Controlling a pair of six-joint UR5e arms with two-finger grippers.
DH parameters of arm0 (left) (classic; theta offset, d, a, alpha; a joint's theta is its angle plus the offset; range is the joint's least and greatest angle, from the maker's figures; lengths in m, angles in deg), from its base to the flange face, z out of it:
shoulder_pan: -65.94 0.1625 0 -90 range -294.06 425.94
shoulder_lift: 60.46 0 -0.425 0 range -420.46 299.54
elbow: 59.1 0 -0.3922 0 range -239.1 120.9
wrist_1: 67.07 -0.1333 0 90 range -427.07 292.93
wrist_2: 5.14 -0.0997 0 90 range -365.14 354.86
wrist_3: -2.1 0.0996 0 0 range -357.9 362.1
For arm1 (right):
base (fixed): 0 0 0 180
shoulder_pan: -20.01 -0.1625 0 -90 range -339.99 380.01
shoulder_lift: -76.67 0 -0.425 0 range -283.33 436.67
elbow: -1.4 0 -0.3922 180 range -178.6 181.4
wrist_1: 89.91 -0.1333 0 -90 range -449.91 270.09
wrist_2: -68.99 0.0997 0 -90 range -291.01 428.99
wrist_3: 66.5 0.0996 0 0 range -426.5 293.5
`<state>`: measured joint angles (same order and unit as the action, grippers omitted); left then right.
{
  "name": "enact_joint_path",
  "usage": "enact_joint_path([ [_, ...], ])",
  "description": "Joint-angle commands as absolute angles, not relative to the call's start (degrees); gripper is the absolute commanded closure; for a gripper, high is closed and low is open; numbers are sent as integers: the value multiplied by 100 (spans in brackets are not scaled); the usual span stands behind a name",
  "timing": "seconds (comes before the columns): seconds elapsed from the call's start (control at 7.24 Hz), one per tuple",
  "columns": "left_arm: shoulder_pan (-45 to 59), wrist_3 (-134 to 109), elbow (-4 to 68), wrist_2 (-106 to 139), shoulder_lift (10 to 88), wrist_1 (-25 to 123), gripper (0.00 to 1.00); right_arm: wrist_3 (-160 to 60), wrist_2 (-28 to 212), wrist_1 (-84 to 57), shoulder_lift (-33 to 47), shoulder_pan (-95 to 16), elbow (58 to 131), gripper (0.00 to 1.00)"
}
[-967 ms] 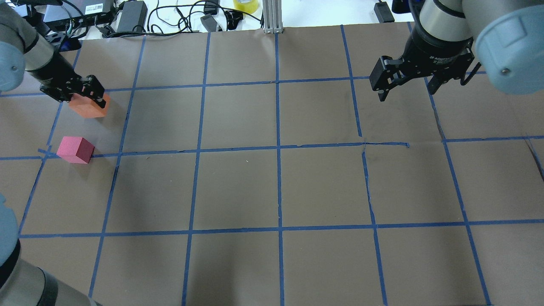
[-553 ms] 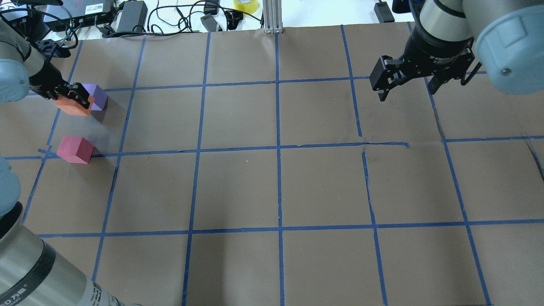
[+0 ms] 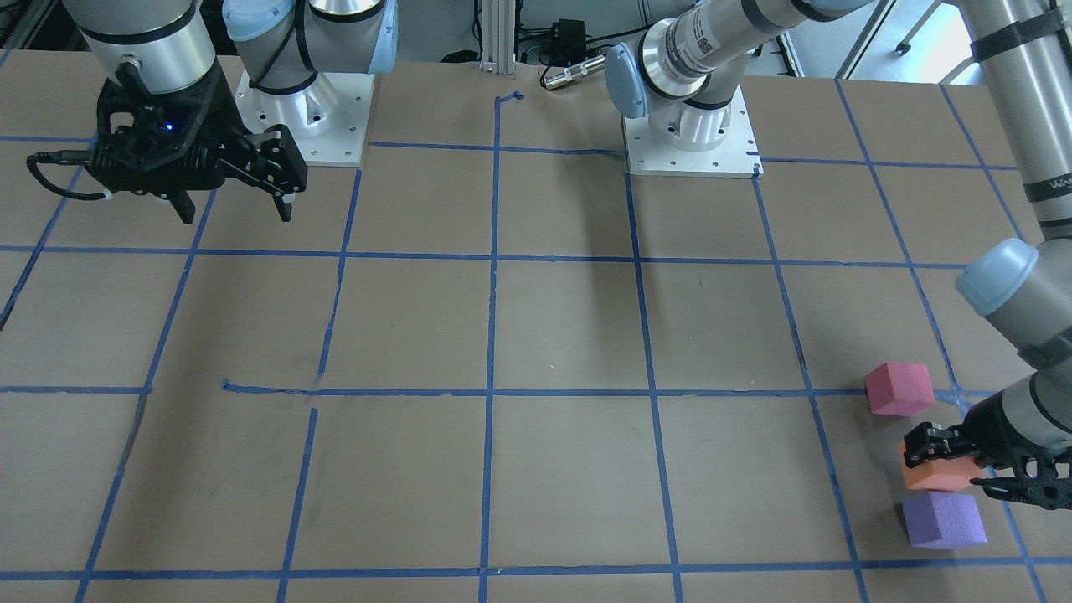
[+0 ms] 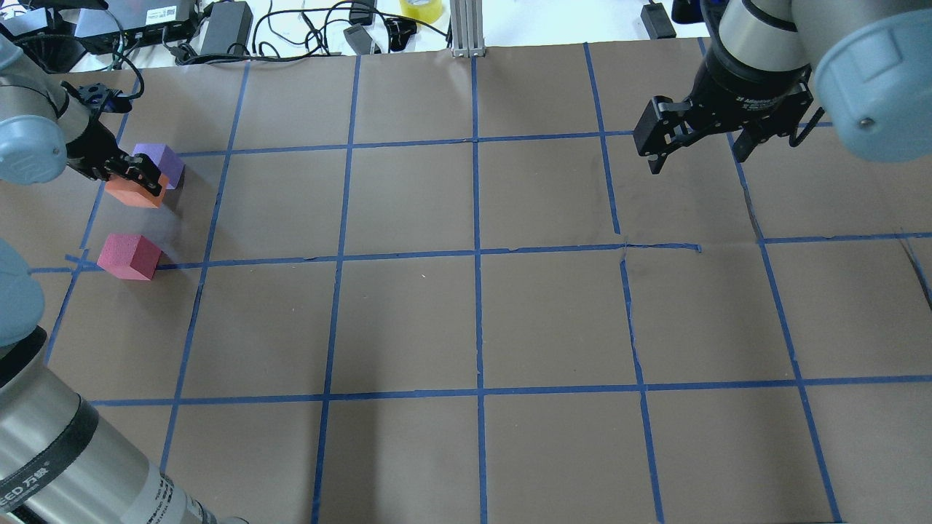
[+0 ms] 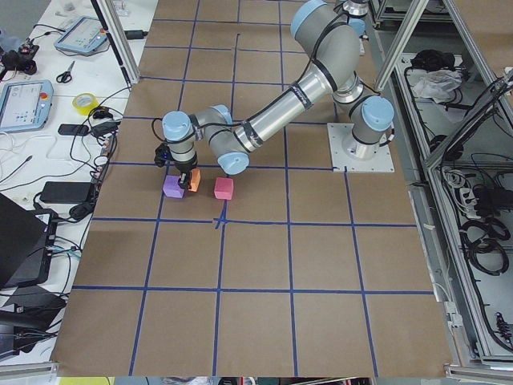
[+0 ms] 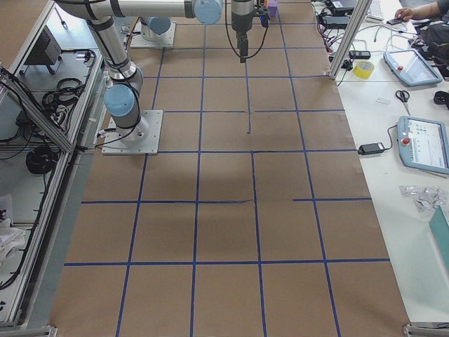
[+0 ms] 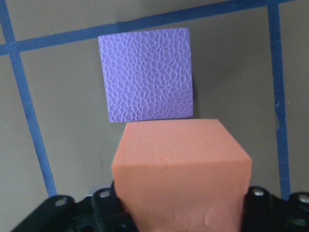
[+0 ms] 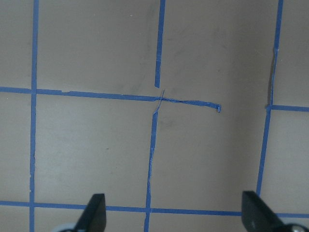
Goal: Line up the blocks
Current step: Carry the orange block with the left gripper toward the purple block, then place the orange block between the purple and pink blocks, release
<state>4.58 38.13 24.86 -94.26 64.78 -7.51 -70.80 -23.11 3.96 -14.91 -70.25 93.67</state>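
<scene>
My left gripper [image 4: 135, 178] is shut on the orange block [image 4: 129, 195] and holds it low over the table at the far left. The purple block [image 4: 164, 160] lies just behind it, and the pinkish-red block [image 4: 129, 256] lies nearer, on a tape line. In the front-facing view the orange block [image 3: 936, 477] sits between the pinkish-red block [image 3: 899, 389] and the purple block [image 3: 944, 519]. The left wrist view shows the orange block [image 7: 181, 169] between the jaws with the purple block [image 7: 145, 72] right beyond it. My right gripper [image 4: 695, 149] is open and empty, high at the far right.
The table is brown paper with a blue tape grid [image 4: 477, 251]. Cables, power bricks and a yellow tape roll [image 4: 421, 9] lie beyond the far edge. A metal post [image 4: 466, 29] stands at the far middle.
My left gripper has lowered the orange block. The pinkish-red block and the right arm have not moved.
</scene>
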Motion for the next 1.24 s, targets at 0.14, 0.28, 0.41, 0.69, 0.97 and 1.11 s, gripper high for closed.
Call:
enact_joint_path([
  [0.14, 468, 3281, 2589, -9444, 6566, -757, 100, -7081, -2312, 387, -1491, -7025, 9368, 0],
  [0.28, 477, 3138, 2581, -9461, 6566, -757, 100, -7081, -2312, 387, -1491, -7025, 9368, 0],
  [0.41, 503, 3146, 2589, -9479, 6566, -757, 100, -7081, -2312, 396, -1491, -7025, 9368, 0],
  [0.69, 617, 3688, 2729, -9479, 6584, -748, 100, -7081, -2312, 396, -1491, -7025, 9368, 0],
  [0.97, 618, 3621, 2774, -9470, 6601, -757, 100, -7072, -2303, 396, -1491, -7025, 9368, 0],
  [1.11, 618, 3690, 2835, -9470, 6601, -757, 80, -7072, -2312, 396, -1491, -7025, 9368, 0],
])
